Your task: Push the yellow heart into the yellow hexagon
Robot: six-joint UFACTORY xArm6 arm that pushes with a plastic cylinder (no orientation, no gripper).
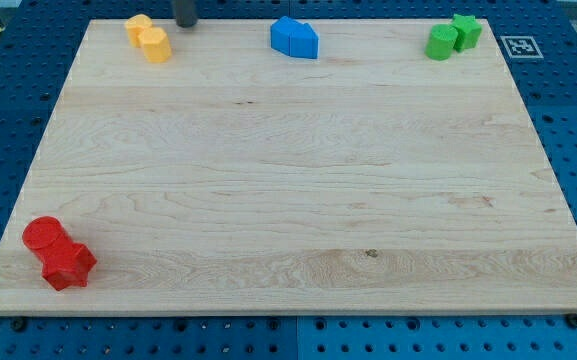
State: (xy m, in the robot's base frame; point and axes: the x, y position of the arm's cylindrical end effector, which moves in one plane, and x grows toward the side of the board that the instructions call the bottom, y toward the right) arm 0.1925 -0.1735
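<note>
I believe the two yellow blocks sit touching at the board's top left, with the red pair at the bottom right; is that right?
Not quite: the camera view shows the red pair at the board's bottom left, not bottom right. The two yellow blocks do sit touching at the top left, with my tip just to their right.

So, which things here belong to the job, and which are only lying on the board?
Job: yellow heart, yellow hexagon, touching each other at the view's top left; my tip, just right of them.

Lying about: two blue blocks, two green blocks, two red blocks.
</note>
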